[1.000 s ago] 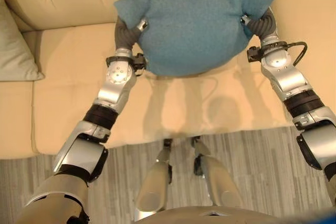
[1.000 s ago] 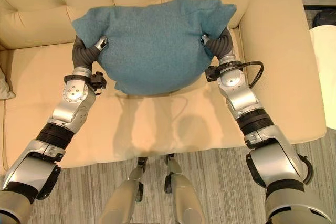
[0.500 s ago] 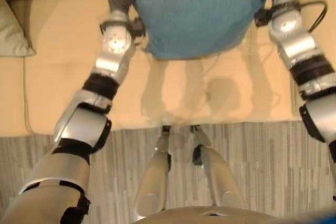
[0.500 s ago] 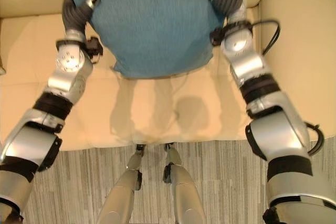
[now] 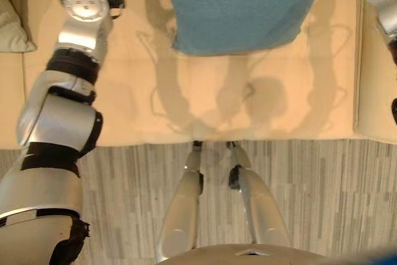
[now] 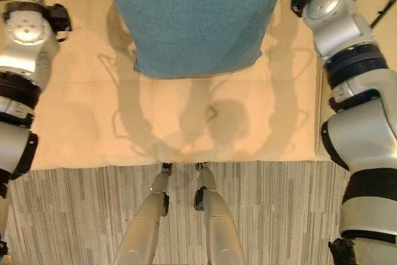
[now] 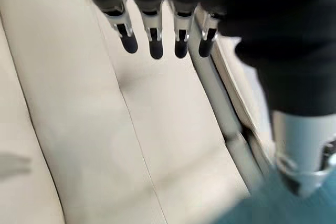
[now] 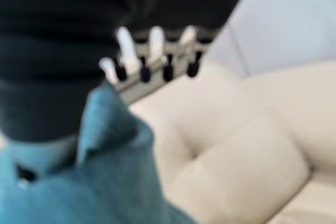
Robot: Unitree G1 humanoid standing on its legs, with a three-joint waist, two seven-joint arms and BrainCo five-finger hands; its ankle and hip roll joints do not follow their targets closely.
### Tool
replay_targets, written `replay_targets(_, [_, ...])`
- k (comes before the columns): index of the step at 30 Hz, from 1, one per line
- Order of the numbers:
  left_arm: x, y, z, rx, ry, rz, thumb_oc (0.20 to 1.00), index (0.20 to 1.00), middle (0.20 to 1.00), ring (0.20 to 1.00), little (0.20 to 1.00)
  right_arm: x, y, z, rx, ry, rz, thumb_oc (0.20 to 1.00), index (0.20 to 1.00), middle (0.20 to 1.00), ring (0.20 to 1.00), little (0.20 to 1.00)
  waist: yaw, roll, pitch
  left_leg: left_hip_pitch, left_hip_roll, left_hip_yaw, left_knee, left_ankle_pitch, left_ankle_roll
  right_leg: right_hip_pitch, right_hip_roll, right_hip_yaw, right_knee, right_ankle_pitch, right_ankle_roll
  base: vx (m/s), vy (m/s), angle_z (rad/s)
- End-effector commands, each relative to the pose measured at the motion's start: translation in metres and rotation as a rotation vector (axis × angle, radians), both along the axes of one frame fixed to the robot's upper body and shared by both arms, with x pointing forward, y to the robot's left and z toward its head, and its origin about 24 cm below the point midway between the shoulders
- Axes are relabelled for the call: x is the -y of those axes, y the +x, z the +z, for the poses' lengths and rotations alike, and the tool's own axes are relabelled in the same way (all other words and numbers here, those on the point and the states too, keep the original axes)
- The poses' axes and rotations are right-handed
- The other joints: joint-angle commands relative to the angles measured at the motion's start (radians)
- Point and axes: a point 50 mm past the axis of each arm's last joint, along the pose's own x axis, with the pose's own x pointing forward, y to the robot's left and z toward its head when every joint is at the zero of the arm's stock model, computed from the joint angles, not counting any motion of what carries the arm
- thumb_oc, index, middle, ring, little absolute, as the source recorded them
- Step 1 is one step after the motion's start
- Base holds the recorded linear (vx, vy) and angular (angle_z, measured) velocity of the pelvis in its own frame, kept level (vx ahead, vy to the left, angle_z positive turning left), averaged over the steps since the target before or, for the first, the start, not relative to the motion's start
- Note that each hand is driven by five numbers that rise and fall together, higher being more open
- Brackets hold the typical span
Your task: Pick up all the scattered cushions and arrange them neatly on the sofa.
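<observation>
We see the cushion (image 5: 242,7) lying on the sofa seat (image 5: 124,91), toward its back — our arms flank it left and right. Another cushion (image 5: 11,26) sits far left; floor (image 6: 279,209) lies before the sofa.

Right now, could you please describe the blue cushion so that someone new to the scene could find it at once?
Start at the cream sofa that spans the head views. On its seat, between the robot's two arms, sits the teal cushion, its lower edge toward the floor. It is the one blue, knit-textured thing there; the pale grey-green cushion lies at the sofa's left end.
</observation>
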Motion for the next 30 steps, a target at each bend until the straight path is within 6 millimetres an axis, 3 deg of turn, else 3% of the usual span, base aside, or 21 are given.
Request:
replay_targets(1, [-0.021,-0.004,-0.021,-0.056,0.003,0.077,1.0,1.0,1.0,1.0,1.0,0.022,0.006,-0.032,-0.077,0.066,-0.07,1.0,1.0,1.0,1.0,1.0,0.002,-0.02,-0.055,0.099,-0.006,0.106,-0.055,-0.087,-0.036,0.144,-0.033,0.033,-0.003,-0.178,0.149,-0.01,0.002,-0.14])
replay_targets(6, [-0.046,-0.019,-0.045,-0.094,0.033,0.118,1.0,1.0,1.0,1.0,1.0,0.063,-0.011,-0.054,-0.083,0.138,-0.115,1.0,1.0,1.0,1.0,1.0,-0.003,-0.011,-0.072,0.151,-0.002,0.118,-0.055,-0.102,-0.035,0.194,-0.034,0.032,-0.003,-0.19,0.145,0.0,0.0,-0.03])
replay_targets(11, [-0.038,-0.033,-0.098,-0.129,0.021,0.007,1.0,1.0,1.0,1.0,1.0,0.086,-0.025,-0.114,-0.183,0.199,-0.093,1.0,1.0,1.0,1.0,1.0,-0.005,-0.01,-0.094,0.235,0.005,0.125,-0.055,-0.126,-0.031,0.28,-0.036,0.019,-0.003,-0.212,0.136,-0.04,-0.034,-0.06])
replay_targets(13, [-0.037,-0.041,-0.124,-0.18,0.017,-0.02,1.0,1.0,1.0,1.0,1.0,0.089,-0.031,-0.145,-0.237,0.227,-0.079,1.0,1.0,1.0,1.0,1.0,-0.005,-0.01,-0.103,0.264,0.006,0.128,-0.055,-0.135,-0.029,0.312,-0.036,0.015,-0.003,-0.22,0.134,-0.06,-0.044,-0.01])
replay_targets(14, [-0.037,-0.048,-0.154,-0.239,-0.027,-0.042,1.0,1.0,1.0,1.0,1.0,0.092,-0.039,-0.177,-0.302,0.256,-0.077,1.0,1.0,1.0,1.0,1.0,-0.012,-0.012,-0.114,0.293,0.009,0.129,-0.055,-0.143,-0.028,0.342,-0.037,0.008,-0.003,-0.229,0.132,-0.06,-0.041,0.03])
replay_targets(17, [-0.033,-0.065,-0.217,-0.404,-0.092,-0.056,1.0,1.0,1.0,1.0,1.0,0.089,-0.052,-0.234,-0.43,0.322,-0.069,1.0,1.0,1.0,1.0,1.0,-0.024,-0.007,-0.138,0.344,0.013,0.131,-0.055,-0.16,-0.018,0.393,-0.039,0.006,-0.003,-0.243,0.128,-0.05,-0.027,0.02])
replay_targets(18, [-0.028,-0.081,-0.263,-0.548,-0.131,-0.055,1.0,1.0,1.0,1.0,1.0,0.091,-0.065,-0.268,-0.535,0.331,-0.092,1.0,1.0,1.0,1.0,1.0,-0.03,-0.005,-0.156,0.376,0.014,0.131,-0.055,-0.165,-0.012,0.425,-0.037,0.005,-0.003,-0.254,0.125,0.0,0.0,0.0])
replay_targets(21, [-0.019,-0.116,-0.328,-0.791,-0.138,-0.04,1.0,1.0,1.0,1.0,1.0,0.09,-0.088,-0.32,-0.712,0.323,-0.132,1.0,1.0,1.0,1.0,1.0,-0.039,-0.004,-0.182,0.433,0.019,0.14,-0.055,-0.179,-0.005,0.477,-0.034,0.007,-0.003,-0.266,0.12,-0.05,-0.025,-0.03])
replay_targets(22, [-0.02,-0.142,-0.364,-0.948,-0.162,-0.005,1.0,1.0,1.0,1.0,1.0,0.088,-0.105,-0.353,-0.838,0.33,-0.158,1.0,1.0,1.0,1.0,1.0,-0.046,-0.002,-0.198,0.463,0.022,0.15,-0.055,-0.188,0.001,0.504,-0.03,0.013,-0.003,-0.27,0.118,-0.06,-0.037,-0.06])
replay_targets(23, [-0.019,-0.154,-0.379,-1.019,-0.172,0.0,1.0,1.0,1.0,1.0,1.0,0.086,-0.113,-0.369,-0.9,0.329,-0.171,1.0,1.0,1.0,1.0,1.0,-0.049,0.0,-0.209,0.475,0.022,0.153,-0.055,-0.192,0.003,0.515,-0.029,0.014,-0.003,-0.272,0.117,-0.07,-0.049,-0.1])
replay_targets(24, [-0.015,-0.182,-0.411,-1.18,-0.182,0.031,1.0,1.0,1.0,1.0,1.0,0.081,-0.131,-0.401,-1.032,0.342,-0.194,1.0,1.0,1.0,1.0,1.0,-0.054,0.003,-0.222,0.504,0.025,0.162,-0.055,-0.203,0.011,0.539,-0.027,0.023,-0.003,-0.275,0.115,-0.05,-0.042,-0.09])
replay_targets(25, [-0.013,-0.195,-0.424,-1.25,-0.201,0.047,1.0,1.0,1.0,1.0,1.0,0.078,-0.14,-0.415,-1.083,0.356,-0.207,1.0,1.0,1.0,1.0,1.0,-0.055,0.004,-0.225,0.519,0.026,0.167,-0.055,-0.207,0.014,0.552,-0.026,0.027,-0.003,-0.277,0.114,-0.08,-0.06,-0.19])
replay_targets(26, [-0.006,-0.223,-0.451,-1.413,-0.196,0.08,1.0,1.0,1.0,1.0,1.0,0.072,-0.16,-0.444,-1.192,0.411,-0.235,1.0,1.0,1.0,1.0,1.0,-0.06,0.005,-0.237,0.545,0.028,0.174,-0.055,-0.218,0.021,0.573,-0.023,0.038,-0.003,-0.281,0.113,-0.08,-0.048,-0.25])
replay_targets(28, [0.005,-0.257,-0.476,-1.581,-0.248,0.104,1.0,1.0,1.0,1.0,1.0,0.062,-0.191,-0.479,-1.343,0.497,-0.293,1.0,1.0,1.0,1.0,1.0,-0.061,0.012,-0.251,0.581,0.029,0.185,-0.055,-0.231,0.03,0.602,-0.022,0.051,-0.003,-0.288,0.112,-0.05,-0.026,-0.36])
replay_targets(30, [0.016,-0.286,-0.491,-1.708,-0.28,0.102,1.0,1.0,1.0,1.0,1.0,0.056,-0.218,-0.5,-1.428,0.602,-0.354,1.0,1.0,1.0,1.0,1.0,-0.061,0.018,-0.26,0.626,0.027,0.2,-0.055,-0.252,0.045,0.636,-0.021,0.069,-0.003,-0.293,0.114,-0.02,0.033,-0.36])
